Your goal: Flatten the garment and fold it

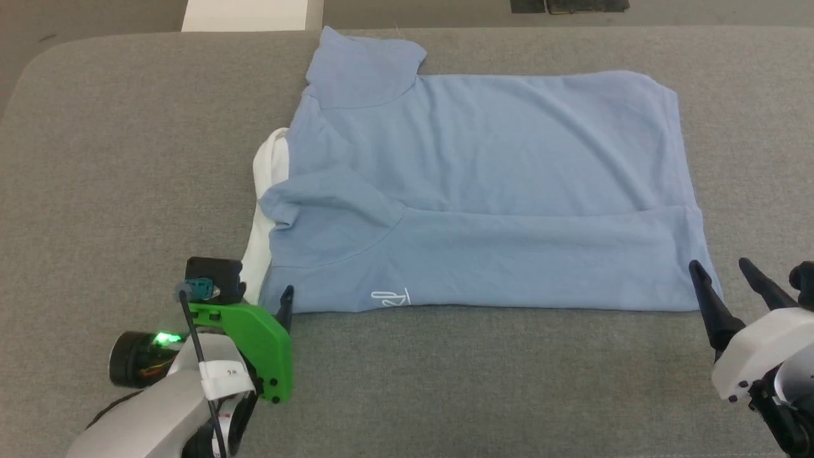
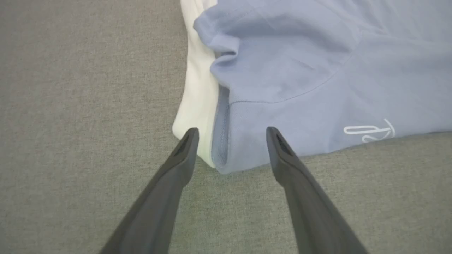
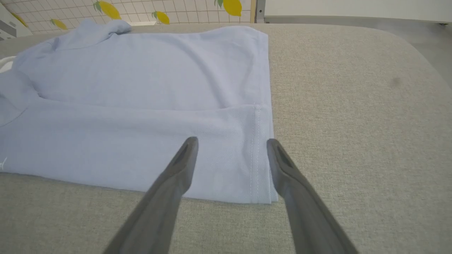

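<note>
The left gripper (image 2: 232, 131) and right gripper (image 3: 232, 140) are both standing spread, gripping nothing. The shirt (image 1: 483, 191), light blue with a white collar (image 1: 264, 184), is lying on the grey table (image 1: 127, 159), its near side folded over. Its two near corners are lying below the grippers' fingers, collar end at the left

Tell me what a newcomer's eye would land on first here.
The light blue polo shirt spreads across the middle of the grey table, near side folded over, with its white collar poking out at the left end. Both grippers stand open at its near corners: the left gripper by the collar, the right gripper by the hem.
</note>
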Controlling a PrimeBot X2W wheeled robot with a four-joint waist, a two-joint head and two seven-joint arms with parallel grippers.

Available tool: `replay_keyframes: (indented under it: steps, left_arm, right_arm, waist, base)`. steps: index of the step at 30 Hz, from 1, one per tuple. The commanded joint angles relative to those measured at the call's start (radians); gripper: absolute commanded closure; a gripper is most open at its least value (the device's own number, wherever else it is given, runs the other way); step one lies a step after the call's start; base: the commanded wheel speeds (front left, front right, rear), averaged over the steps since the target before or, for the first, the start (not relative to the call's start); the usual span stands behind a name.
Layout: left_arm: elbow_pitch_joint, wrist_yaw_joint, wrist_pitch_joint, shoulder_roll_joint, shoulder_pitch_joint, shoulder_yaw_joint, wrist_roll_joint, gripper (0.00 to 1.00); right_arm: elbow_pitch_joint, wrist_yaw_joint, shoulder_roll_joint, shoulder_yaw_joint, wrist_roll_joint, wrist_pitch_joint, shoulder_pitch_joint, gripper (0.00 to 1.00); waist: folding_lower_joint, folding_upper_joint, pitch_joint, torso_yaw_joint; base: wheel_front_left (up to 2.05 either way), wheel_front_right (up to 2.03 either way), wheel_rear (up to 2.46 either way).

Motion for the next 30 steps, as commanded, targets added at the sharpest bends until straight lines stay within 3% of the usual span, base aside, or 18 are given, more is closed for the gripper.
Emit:
replay_keyframes:
  steps: [1, 8, 16, 17, 18, 19, 24, 30]
  left_arm:
    - [0.008, 0.021, 0.014, 0.012, 0.011, 0.001, 0.000, 0.00]
    - [0.057, 0.067, 0.048, 0.015, 0.007, 0.006, -0.008, 0.00]
    - [0.114, 0.066, 0.095, -0.014, 0.016, -0.009, -0.042, 0.00]
    - [0.121, 0.059, 0.100, -0.019, 0.017, -0.012, -0.045, 0.39]
    - [0.128, 0.054, 0.102, -0.024, 0.017, -0.015, -0.048, 0.94]
    - [0.136, 0.045, 0.104, -0.031, 0.016, -0.018, -0.051, 1.00]
    - [0.154, 0.021, 0.068, -0.060, 0.007, -0.008, -0.053, 1.00]
    - [0.106, 0.011, 0.030, -0.058, -0.013, -0.008, -0.021, 1.00]
  right_arm:
    - [-0.023, -0.002, 0.009, -0.011, -0.014, 0.011, 0.015, 0.00]
    - [-0.079, -0.002, 0.041, -0.042, -0.026, 0.033, 0.020, 0.00]
    - [-0.103, -0.002, 0.055, -0.062, -0.040, 0.030, 0.015, 0.00]
    - [-0.105, -0.002, 0.054, -0.064, -0.041, 0.030, 0.014, 0.00]
    - [-0.105, -0.002, 0.053, -0.065, -0.042, 0.032, 0.012, 0.00]
    - [-0.107, -0.002, 0.050, -0.067, -0.043, 0.036, 0.009, 0.00]
    - [-0.089, -0.002, 0.028, -0.088, -0.053, 0.090, -0.002, 0.00]
    - [-0.015, -0.002, 0.036, -0.125, -0.066, 0.218, -0.042, 0.00]
  waist:
    - [0.0000, 0.0000, 0.018, -0.010]
    - [0.0000, 0.0000, 0.071, -0.033]
    - [0.0000, 0.0000, 0.129, -0.041]
    - [0.0000, 0.0000, 0.132, -0.040]
    - [0.0000, 0.0000, 0.133, -0.039]
    - [0.0000, 0.0000, 0.134, -0.036]
    - [0.0000, 0.0000, 0.111, -0.011]
    - [0.0000, 0.0000, 0.095, 0.022]
  base:
    - [0.00, 0.00, 0.00]
    - [0.00, 0.00, 0.00]
    - [0.00, 0.00, 0.00]
    - [0.00, 0.00, 0.00]
    - [0.00, 0.00, 0.00]
    - [0.00, 0.00, 0.00]
    - [0.00, 0.00, 0.00]
    - [0.00, 0.00, 0.00]
